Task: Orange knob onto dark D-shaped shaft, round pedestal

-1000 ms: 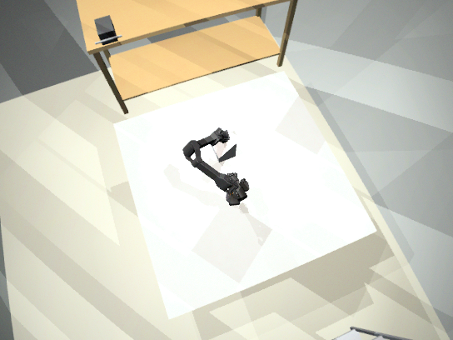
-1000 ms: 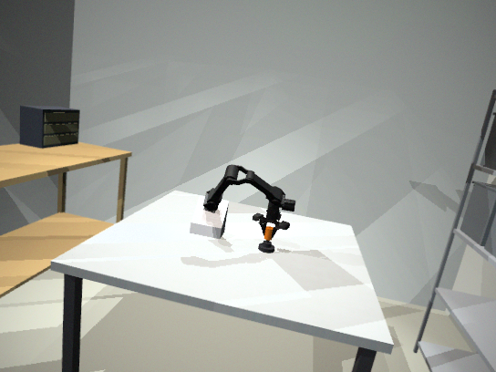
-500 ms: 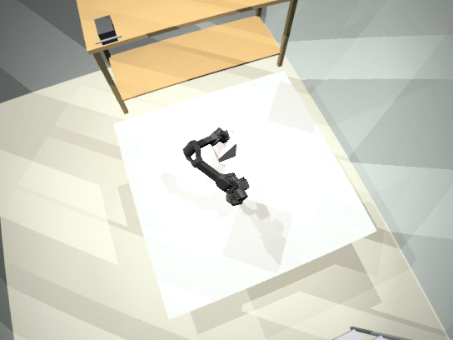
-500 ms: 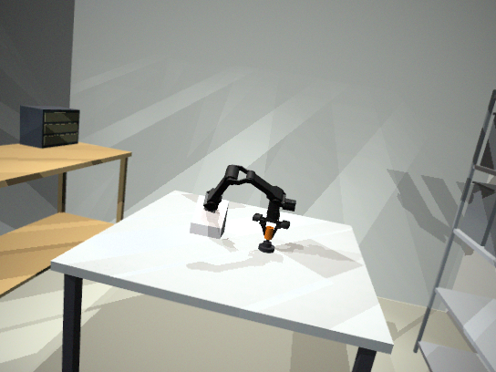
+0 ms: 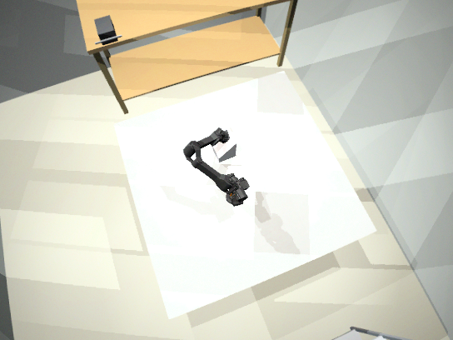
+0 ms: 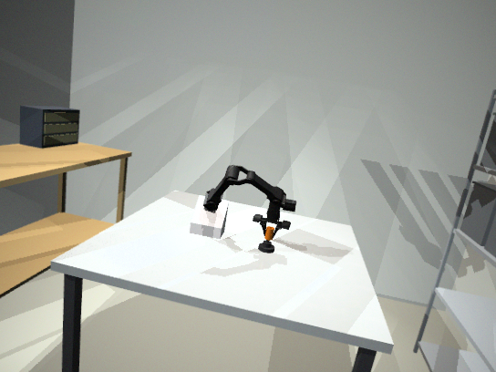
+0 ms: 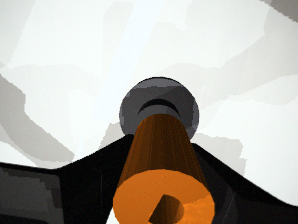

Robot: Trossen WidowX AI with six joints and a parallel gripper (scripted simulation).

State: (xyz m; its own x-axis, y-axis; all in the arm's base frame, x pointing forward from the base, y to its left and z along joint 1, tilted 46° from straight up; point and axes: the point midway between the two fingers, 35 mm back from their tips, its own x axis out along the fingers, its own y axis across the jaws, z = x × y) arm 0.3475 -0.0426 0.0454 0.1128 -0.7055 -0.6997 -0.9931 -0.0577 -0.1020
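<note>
The orange knob [image 6: 270,233] [image 7: 164,185] is a cylinder, held roughly upright. My gripper [image 6: 269,236] [image 7: 160,144] is shut on its sides. A hole with a flat side shows in the knob's near end in the wrist view. The round dark pedestal [image 6: 266,248] [image 7: 132,110] stands on the table directly below, with a narrower raised collar at its middle. The knob's lower end is over this collar, at or just above it; I cannot tell whether they touch. The shaft is hidden by the knob. The top view shows only a speck of orange under the arm.
The arm's base stands by a pale box [image 6: 206,228] on the white table [image 5: 183,267] [image 6: 150,273]. A wooden bench [image 5: 187,62] [image 6: 91,160] with a dark drawer unit [image 5: 105,28] [image 6: 50,126] stands beyond one side. A metal rack [image 6: 453,230] stands beyond the other.
</note>
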